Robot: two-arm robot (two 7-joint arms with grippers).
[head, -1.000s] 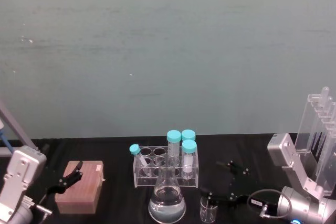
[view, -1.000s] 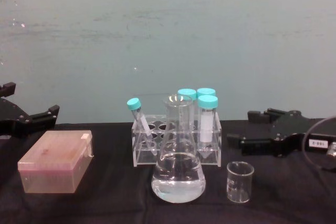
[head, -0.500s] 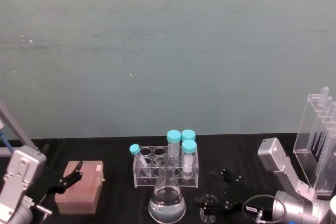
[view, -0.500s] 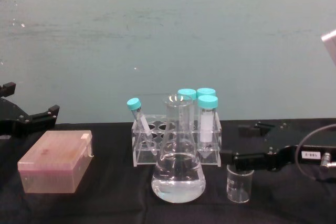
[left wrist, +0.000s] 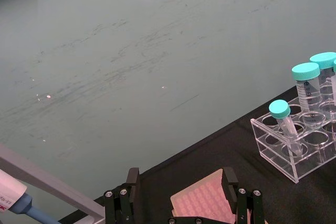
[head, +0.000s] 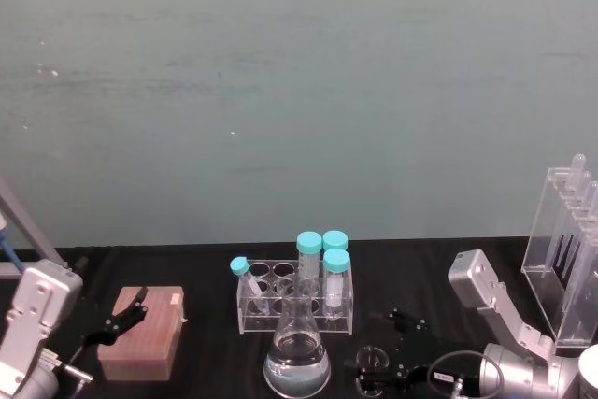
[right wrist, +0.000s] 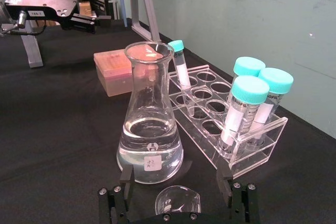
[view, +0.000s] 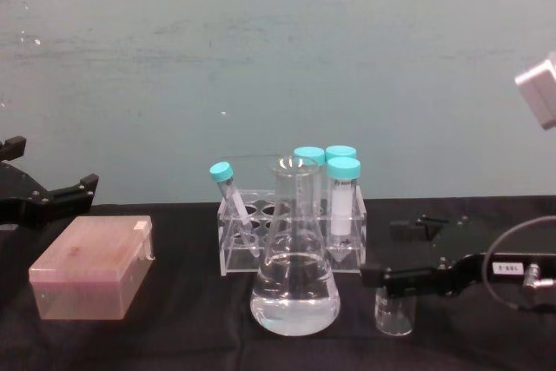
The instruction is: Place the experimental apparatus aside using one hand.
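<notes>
The right pincer (right wrist: pixel 175 174) is straddling the small glass beaker (view: pixel 393 314) at the near edge of the black desk (view: pixel 174 336), having come down and toward the front over the past second. A second ago it was hanging higher and farther back. Now its black fingers (right wrist: pixel 116 200) are standing apart, one on the near side of the beaker and one on the far side. In the right wrist view the beaker's mouth is sitting between the spread fingers, which are not yet clamping. Whether either pad is already brushing the glass is hard to tell from these angles. The beaker itself is staying where it was, upright, just to the right of the conical flask (view: pixel 294 275), which is holding clear liquid and standing in front of the tube rack (view: pixel 291 236). The tall acrylic stand (head: pixel 565 268) is waiting at the far right of the desk. The left pincer (left wrist: pixel 181 174), fingers also apart, is idling at the left by the pink box (view: pixel 91 267). The approach appears to be over, and the task is likely turning to the squeeze and lift that would carry the beaker aside, with care owed to the flask close beside it
</notes>
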